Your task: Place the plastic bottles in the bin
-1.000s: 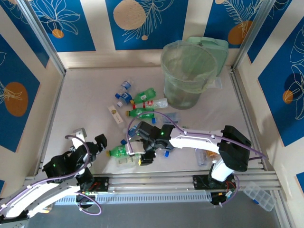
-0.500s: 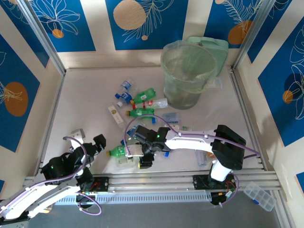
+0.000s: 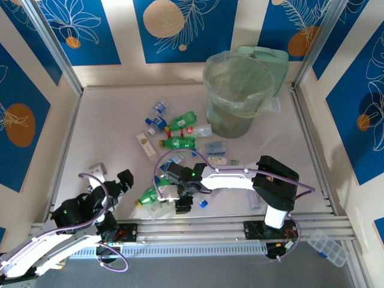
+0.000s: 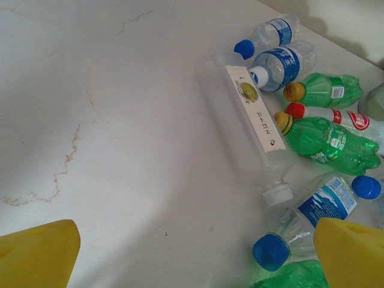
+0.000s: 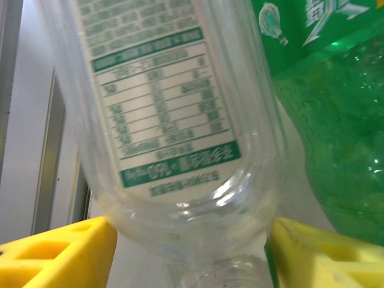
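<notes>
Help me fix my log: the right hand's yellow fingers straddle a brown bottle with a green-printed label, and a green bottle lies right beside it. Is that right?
Not quite: the bottle that the right hand straddles is clear, not brown. The right wrist view shows its transparent body around the green-printed label. The green bottle does lie beside it.

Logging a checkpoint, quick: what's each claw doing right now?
Left claw: open, empty.
Right claw: closed on a clear bottle.
</notes>
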